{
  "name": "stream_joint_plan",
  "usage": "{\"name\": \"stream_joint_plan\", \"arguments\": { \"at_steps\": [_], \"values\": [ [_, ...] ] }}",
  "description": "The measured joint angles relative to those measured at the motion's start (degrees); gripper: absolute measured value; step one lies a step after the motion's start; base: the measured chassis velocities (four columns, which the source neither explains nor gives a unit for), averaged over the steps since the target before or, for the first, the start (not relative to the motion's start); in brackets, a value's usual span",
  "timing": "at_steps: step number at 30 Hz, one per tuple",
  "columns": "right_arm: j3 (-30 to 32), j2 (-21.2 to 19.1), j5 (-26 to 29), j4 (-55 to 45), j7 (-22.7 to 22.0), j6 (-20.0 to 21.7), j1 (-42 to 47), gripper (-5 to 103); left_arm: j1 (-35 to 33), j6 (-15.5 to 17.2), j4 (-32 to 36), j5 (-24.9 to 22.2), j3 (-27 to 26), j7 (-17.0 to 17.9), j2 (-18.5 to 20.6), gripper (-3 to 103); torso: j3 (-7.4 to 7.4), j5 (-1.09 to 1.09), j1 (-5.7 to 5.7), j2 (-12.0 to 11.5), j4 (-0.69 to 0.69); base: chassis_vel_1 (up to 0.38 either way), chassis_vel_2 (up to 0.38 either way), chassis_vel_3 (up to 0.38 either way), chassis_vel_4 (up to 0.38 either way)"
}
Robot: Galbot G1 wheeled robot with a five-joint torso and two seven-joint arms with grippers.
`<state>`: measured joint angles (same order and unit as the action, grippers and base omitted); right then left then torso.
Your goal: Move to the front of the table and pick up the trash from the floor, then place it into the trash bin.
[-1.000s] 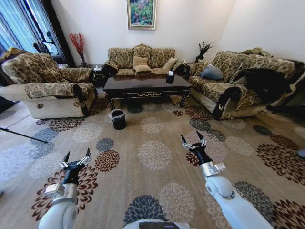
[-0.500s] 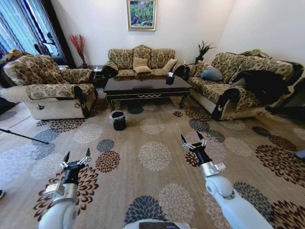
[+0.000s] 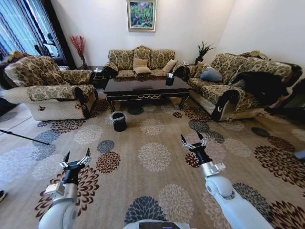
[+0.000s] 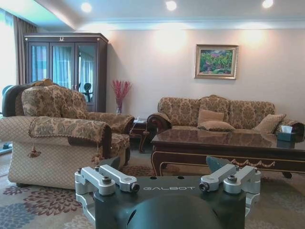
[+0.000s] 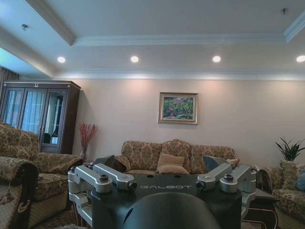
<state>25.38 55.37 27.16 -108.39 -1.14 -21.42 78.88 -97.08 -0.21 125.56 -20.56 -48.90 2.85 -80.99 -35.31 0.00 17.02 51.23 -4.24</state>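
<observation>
The coffee table (image 3: pixel 144 85) stands in the upper middle of the frame, the bin (image 3: pixel 118 120) on the carpet just below its left end. Left hand (image 3: pixel 76 160) lower left and right hand (image 3: pixel 193 140) lower right, both spread and holding nothing

Floral carpet (image 3: pixel 152 157), patterned sofas (image 3: pixel 141 59), white walls, framed painting (image 3: pixel 141 14), recessed lights.

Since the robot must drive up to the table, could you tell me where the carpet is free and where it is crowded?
The carpet between the two open grippers, left and right, and the table lies bare. It is crowded by the table's left corner, where the trash bin stands near the armchair.
</observation>
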Motion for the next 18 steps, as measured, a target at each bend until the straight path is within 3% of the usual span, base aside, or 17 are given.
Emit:
{"name": "stream_joint_plan", "arguments": {
  "at_steps": [18],
  "values": [
    [0.0,0.0,0.0,0.0,0.0,0.0,0.0,100,0.0,0.0,0.0,0.0,0.0,0.0,0.0,100,-2.66,0.0,2.04,4.7,0.0,0.0,0.0,0.0,0.0]
  ]
}}
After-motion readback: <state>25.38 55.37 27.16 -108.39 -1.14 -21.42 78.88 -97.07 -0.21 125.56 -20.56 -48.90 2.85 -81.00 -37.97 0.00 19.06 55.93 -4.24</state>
